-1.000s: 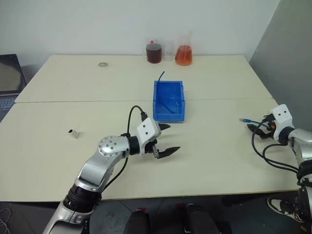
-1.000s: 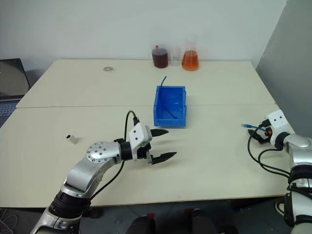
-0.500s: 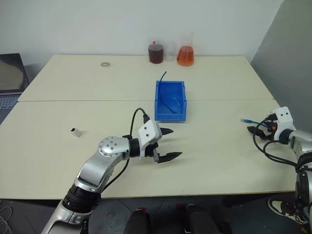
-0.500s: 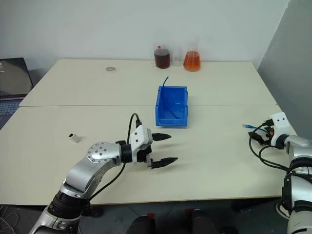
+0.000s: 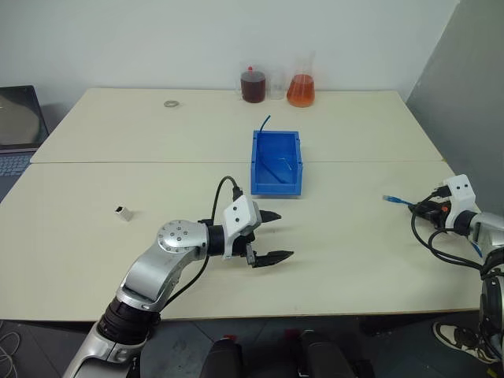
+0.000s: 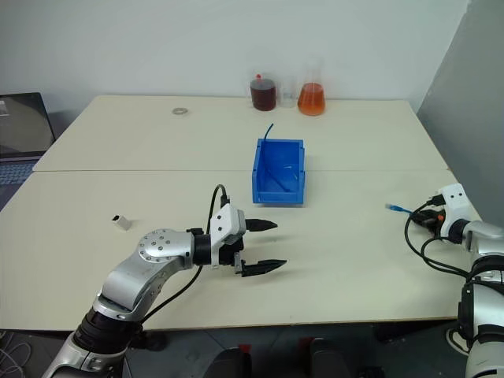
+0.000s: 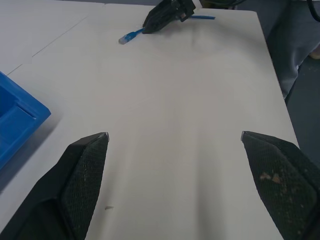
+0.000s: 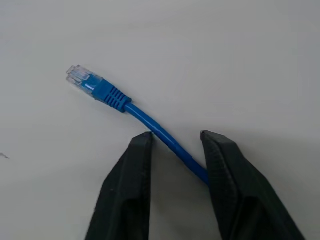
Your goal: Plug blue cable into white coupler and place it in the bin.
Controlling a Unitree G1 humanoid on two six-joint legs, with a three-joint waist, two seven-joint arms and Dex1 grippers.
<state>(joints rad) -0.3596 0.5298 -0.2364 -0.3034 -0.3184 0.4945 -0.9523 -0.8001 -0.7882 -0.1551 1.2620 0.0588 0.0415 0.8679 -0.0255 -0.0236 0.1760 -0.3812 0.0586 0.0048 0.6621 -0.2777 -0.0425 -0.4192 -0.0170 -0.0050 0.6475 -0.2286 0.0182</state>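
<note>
Right wrist view: your right tool [image 8: 172,140] is narrowing round the blue cable [image 8: 150,122], black fingers [image 8: 125,190] flanking it w/ a sliver of gap still showing, so you can't call it clamped yet. Cable is lying on the worktop [image 5: 346,236] at the far right edge, plug pointing left, well apart from the bin [image 5: 276,162] at centre. Judging by look: it's light, thin, floppy, w/ a smooth round jacket likely to slide; the ribbed boot behind the clear plug [image 8: 80,77] is the stiffest bit. Taking hold just behind that boot should be giving you most control of the tip. White coupler [image 5: 120,212], a tiny boxy hard-plastic block, is sitting far left, probably light enough to skid when pushed. Left tool [image 5: 268,235] is hanging wide, empty, near centre, just short of the bin.
</note>
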